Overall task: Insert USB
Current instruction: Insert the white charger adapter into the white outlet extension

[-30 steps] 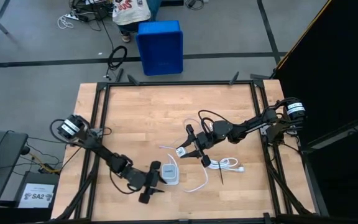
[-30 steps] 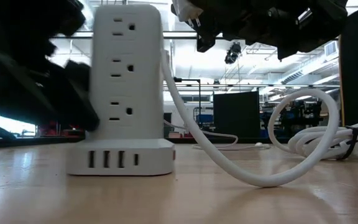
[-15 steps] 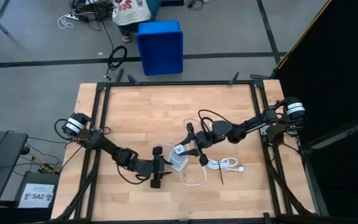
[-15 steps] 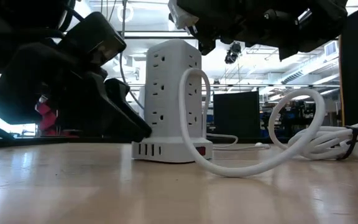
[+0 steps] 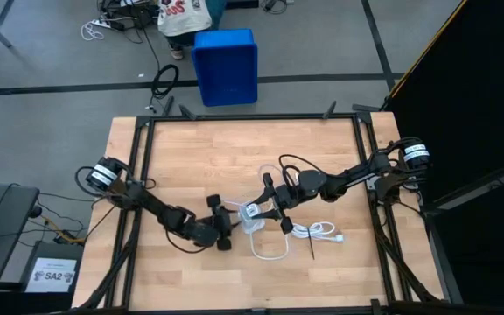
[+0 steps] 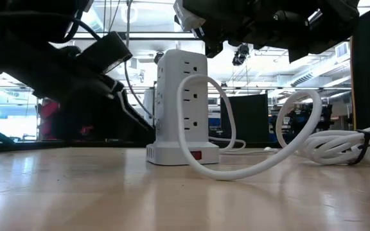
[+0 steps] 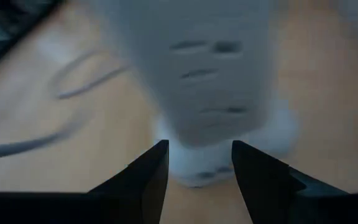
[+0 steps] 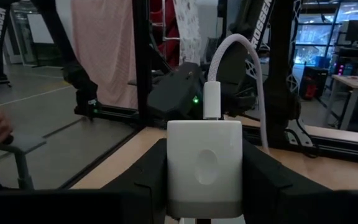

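A white power tower [image 6: 182, 106] stands upright on its base on the table, USB ports [image 6: 156, 154] low on one side. My left gripper [image 5: 233, 224] is at its base from the table's left. My right gripper [image 5: 252, 211] hangs above it, shut on a small white charger block [image 8: 204, 162]. The USB cable [image 8: 247, 56] arcs away from its plug [image 8: 212, 99], which sits in one end of the block. The tower's thick white cord [image 6: 223, 173] loops over the table. My left gripper has the near corner of the tower's base [image 7: 197, 171] between its fingertips [image 7: 157, 165], coming slanting down from the table's left. The view is blurred, so the exact touch is unclear. The tower stays upright with its base on the table. My right gripper pinches the charger block by its two sides [image 8: 173, 168] between its two fingers. The fingers lie level and point toward the table's left. The block is lifted clear, above the tower, with the cable running off it slack.
The thick cord ends in a bundle with a black tie [image 5: 313, 233] at the right of the table. Black frame rails [image 5: 143, 175] run along the table's sides. A blue bin [image 5: 225, 66] stands on the floor beyond the far edge.
My left gripper has swung toward the far edge and the right, turning as it went. The tower has slid with it along the table to under the charger block. It has turned about, so its USB ports no longer face the near edge. Its cord loop followed.
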You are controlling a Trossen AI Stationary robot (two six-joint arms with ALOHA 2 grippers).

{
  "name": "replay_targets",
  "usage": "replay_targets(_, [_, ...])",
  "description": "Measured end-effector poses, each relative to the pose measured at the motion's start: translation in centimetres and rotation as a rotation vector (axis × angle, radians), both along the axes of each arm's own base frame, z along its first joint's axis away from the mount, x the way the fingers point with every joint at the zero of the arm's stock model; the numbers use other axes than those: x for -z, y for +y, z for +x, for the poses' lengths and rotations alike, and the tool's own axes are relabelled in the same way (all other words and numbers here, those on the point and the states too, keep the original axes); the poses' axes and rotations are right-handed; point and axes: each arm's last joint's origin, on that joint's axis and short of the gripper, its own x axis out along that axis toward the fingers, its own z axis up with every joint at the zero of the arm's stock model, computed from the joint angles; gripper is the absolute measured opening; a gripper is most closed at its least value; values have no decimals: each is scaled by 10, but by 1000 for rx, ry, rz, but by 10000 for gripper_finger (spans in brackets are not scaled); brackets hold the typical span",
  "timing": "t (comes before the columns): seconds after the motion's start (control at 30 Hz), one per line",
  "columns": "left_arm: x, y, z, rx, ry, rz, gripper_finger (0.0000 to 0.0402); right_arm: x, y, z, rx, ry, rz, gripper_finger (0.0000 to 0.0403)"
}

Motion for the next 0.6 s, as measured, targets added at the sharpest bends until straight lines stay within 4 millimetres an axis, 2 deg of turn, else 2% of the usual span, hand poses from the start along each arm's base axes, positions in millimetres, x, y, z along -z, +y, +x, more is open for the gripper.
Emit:
replay_targets(0.17, [-14, 6, -3, -85, -41, 12, 163, 0, 0, 0, 0, 4, 0, 113])
replay_targets(0.37, [-40, -9, -11, 39, -105, -62, 163, 1, 0, 0, 0, 6, -1, 113])
replay_targets(0.6, [-35, -26, -17, 153, -76, -247, 163, 1, 0, 0, 0, 6, -1, 113])
